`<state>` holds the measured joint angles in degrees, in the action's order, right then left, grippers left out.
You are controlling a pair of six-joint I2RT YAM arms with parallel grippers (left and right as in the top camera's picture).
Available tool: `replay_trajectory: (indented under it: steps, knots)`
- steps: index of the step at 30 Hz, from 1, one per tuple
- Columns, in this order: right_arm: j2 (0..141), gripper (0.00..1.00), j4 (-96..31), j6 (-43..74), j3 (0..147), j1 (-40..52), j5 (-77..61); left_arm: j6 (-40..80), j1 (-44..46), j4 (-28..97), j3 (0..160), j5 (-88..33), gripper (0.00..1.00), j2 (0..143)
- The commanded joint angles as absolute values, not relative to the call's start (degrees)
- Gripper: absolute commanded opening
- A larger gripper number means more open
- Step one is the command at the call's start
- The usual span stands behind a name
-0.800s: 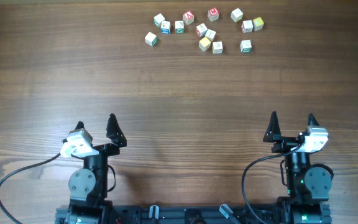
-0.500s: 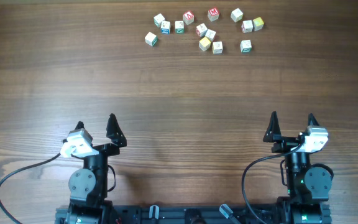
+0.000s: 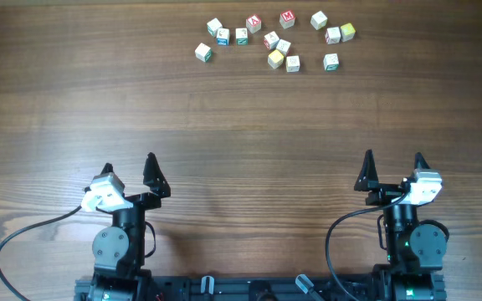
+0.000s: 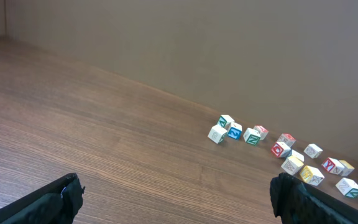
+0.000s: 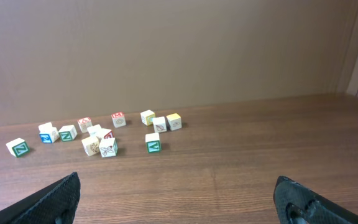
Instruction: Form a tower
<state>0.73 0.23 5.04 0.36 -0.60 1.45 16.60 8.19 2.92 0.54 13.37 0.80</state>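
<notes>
My left gripper and right gripper both spread open, empty, at near desk edge. No tower standing yet; letter cubes lie in loose left-right band at far edge, close together, straight ahead of me. Right arm judged slightly nearer yellow cube

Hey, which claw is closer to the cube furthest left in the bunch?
Left. The left claw is back from the leftmost cube and a little to its left; the right claw is equally far back but far off to the cube's right.
</notes>
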Motion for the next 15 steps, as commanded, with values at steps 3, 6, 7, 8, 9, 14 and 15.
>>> replay_trajectory:
  steps: [3, 6, 7, 8, 9, 14, 15]
  knots:
    - [0.7, 1.0, 0.3, 4.5, 0.3, -0.7, 0.3, 15.6, 7.8, 3.0, 0.3, 12.7, 1.0, 0.4]
    - [0.7, 1.0, 0.4, 4.5, 0.3, -0.7, 0.3, 15.6, 7.8, 3.0, 0.3, 12.7, 1.0, 0.4]
    - [0.7, 1.0, 0.3, 4.5, 0.3, -0.7, 0.3, 15.6, 7.8, 3.0, 0.3, 12.7, 1.0, 0.4]
    - [0.7, 1.0, 0.3, 4.5, 0.3, -0.7, 0.3, 15.6, 7.8, 3.0, 0.3, 12.7, 1.0, 0.4]
    - [0.7, 1.0, 0.3, 4.5, 0.3, -0.7, 0.3, 15.6, 7.8, 3.0, 0.3, 12.7, 1.0, 0.4]
    - [0.7, 1.0, 0.3, 4.5, 0.3, -0.7, 0.3, 15.6, 7.8, 3.0, 0.3, 12.7, 1.0, 0.4]
    - [0.7, 0.99, 0.3, 4.5, 0.3, -0.7, 0.3, 15.6, 7.8, 3.0, 0.3, 12.7, 1.0, 0.4]
